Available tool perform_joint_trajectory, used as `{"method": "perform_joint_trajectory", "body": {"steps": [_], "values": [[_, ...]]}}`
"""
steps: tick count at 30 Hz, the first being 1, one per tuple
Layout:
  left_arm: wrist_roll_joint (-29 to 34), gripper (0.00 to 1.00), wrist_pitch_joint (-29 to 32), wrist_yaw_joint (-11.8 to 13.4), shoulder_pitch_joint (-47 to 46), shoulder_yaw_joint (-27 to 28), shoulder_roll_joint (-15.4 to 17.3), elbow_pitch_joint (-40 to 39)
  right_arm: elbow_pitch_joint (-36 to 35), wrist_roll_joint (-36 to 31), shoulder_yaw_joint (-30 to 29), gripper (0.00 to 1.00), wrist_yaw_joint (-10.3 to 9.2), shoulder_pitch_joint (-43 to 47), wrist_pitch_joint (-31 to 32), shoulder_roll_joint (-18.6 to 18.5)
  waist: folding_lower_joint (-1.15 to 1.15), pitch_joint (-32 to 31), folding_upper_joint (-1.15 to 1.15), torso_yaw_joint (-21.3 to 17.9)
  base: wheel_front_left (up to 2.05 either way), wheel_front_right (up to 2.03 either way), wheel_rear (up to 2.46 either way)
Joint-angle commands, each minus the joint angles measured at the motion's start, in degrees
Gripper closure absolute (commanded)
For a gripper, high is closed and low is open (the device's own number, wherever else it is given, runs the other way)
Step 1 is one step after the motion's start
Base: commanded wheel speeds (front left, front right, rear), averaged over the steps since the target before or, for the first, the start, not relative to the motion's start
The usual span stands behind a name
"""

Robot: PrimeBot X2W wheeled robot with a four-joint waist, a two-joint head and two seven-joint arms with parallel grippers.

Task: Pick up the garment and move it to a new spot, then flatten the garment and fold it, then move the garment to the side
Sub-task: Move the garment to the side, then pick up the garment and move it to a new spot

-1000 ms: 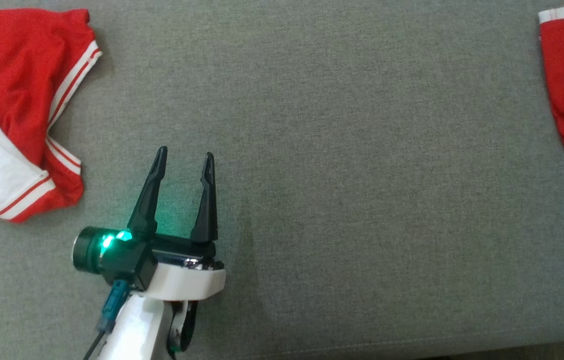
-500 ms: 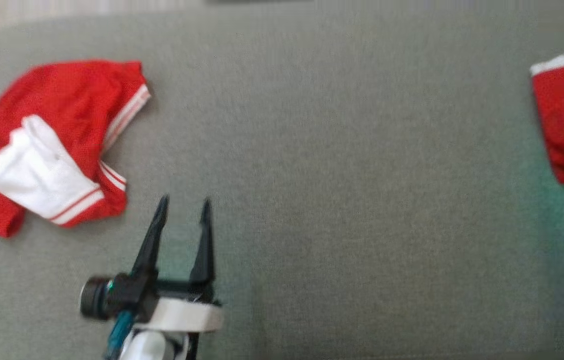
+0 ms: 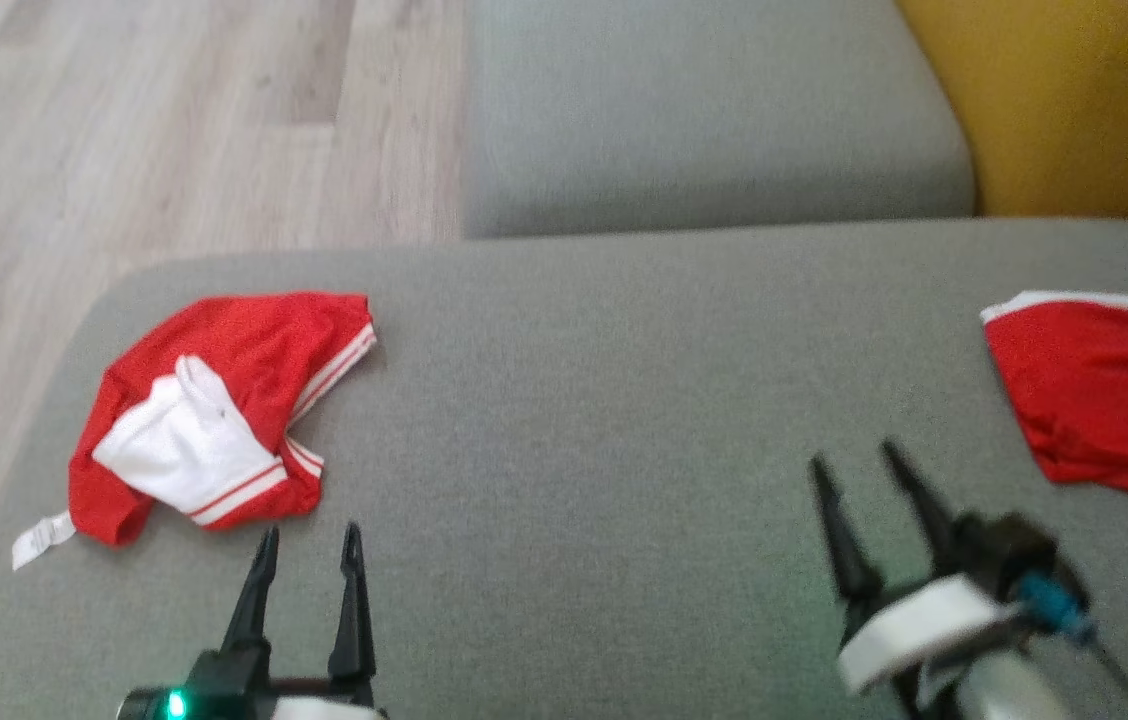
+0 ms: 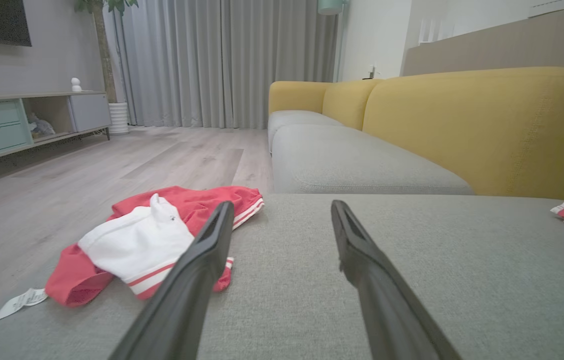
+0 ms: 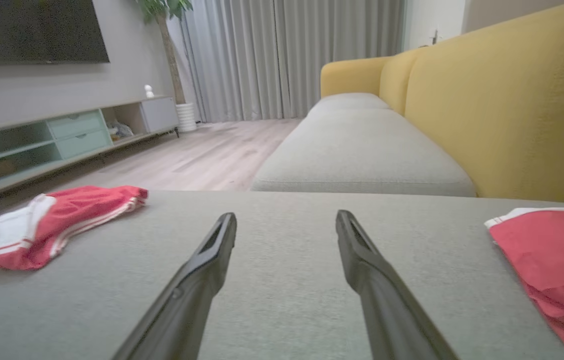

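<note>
The left gripper (image 3: 310,530) and right gripper (image 3: 852,455) hung nearest, jaws wide and empty, over the grey seat (image 3: 604,420). Farther left lay the crumpled garment (image 3: 254,345). The left gripper would best pinch a raised red fold, clear of the loose tag (image 3: 42,538).

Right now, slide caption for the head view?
Left tool and right tool open, empty, above grey fabric cushion; crumpled red-and-white garment at left, red garment with white band at right.
</note>
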Motion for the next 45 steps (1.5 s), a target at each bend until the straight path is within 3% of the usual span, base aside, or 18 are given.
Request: {"method": "perform_joint_trajectory", "body": {"steps": [1, 12, 24, 33, 39, 45], "values": [[0.53, 0.0, -0.29, 0.06, -1.07, 2.53, 0.12, -1.41, -3.51, -0.95, 1.39, 0.0, 0.21, 1.57, -0.76, 1.13, 0.02, -2.22, 0.0, -0.42, 0.0, 0.0, 0.0], [1.92, 0.0, -0.29, 1.1, 3.85, 3.93, -0.19, -3.25, -12.93, -6.48, -4.36, 0.0, 0.21, 14.27, -0.77, 4.75, 0.02, -5.33, 0.0, -1.27, 0.0, 0.0, 0.0], [2.06, 0.0, -0.29, 0.96, 4.12, 4.13, -0.29, -2.88, -13.42, -6.45, -6.07, 0.0, 0.21, 16.94, -0.77, 5.16, 0.02, -5.37, 0.0, 0.44, 0.0, 0.0, 0.0], [2.83, 0.0, -0.29, 0.91, 3.87, 5.5, -0.29, -3.21, -13.24, -4.7, -8.11, 0.0, 0.21, 17.66, -0.77, 5.17, 0.02, -4.18, 0.0, 10.94, 0.0, 0.0, 0.0], [3.37, 0.0, -0.29, 0.92, 4.73, 7.69, -0.3, -6.18, -13.58, -4.01, -10.61, 0.0, 0.21, 16.71, -0.77, 5.17, 0.02, -1.86, 0.0, 21.9, 0.0, 0.0, 0.0], [1.9, 0.0, -0.29, 3.03, 5.59, 11.85, -0.3, -10.99, -12.0, -5.86, -10.55, 0.0, 0.21, 11.02, -0.77, 5.18, 0.02, 2.41, 0.0, 26.01, 0.0, 0.0, 0.0]]}}
